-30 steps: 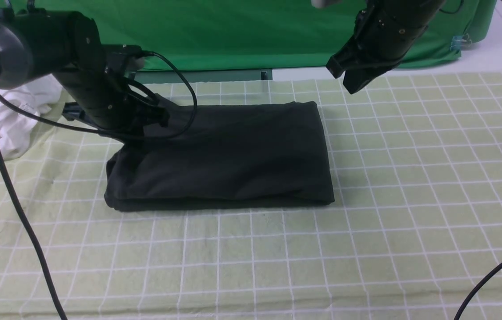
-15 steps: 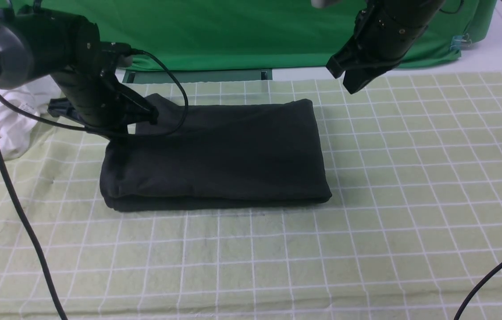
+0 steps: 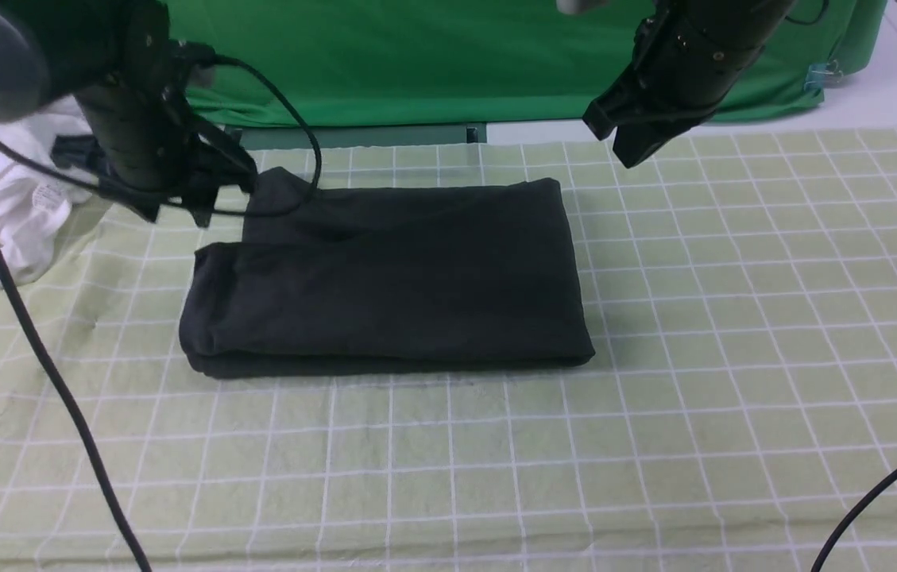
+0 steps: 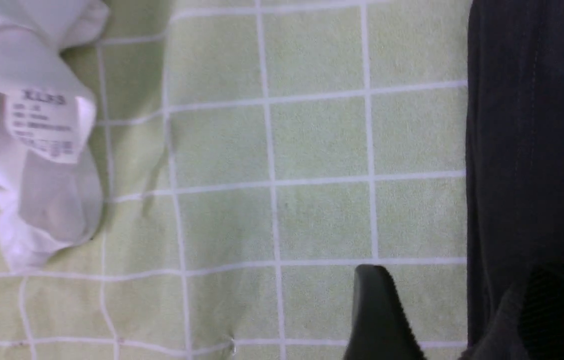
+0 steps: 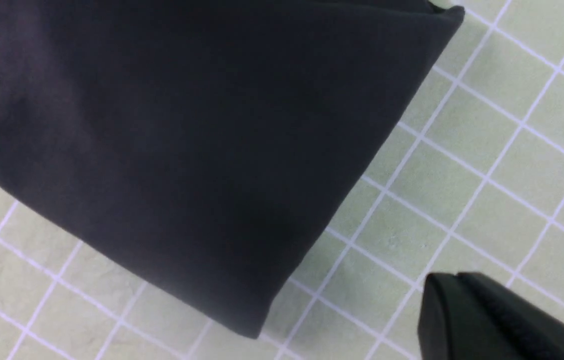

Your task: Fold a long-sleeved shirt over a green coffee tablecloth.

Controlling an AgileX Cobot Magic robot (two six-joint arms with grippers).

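Lying folded: long-sleeved shirt (image 3: 392,274) on green coffee tablecloth (image 3: 734,357)

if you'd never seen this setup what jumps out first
A black long-sleeved shirt, folded into a thick rectangle, lies mid-table on the pale green coffee tablecloth with its white grid. Two dark arms hang above its far corners: the left gripper at the far-left corner, the right gripper raised past the far-right one. A crumpled white garment sits at the left edge.

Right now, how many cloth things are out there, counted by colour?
Black: 1, the folded shirt
White: 1, the crumpled garment
Pale green checked: 1, the tablecloth
Deep green: 1, the backdrop
Total: 4
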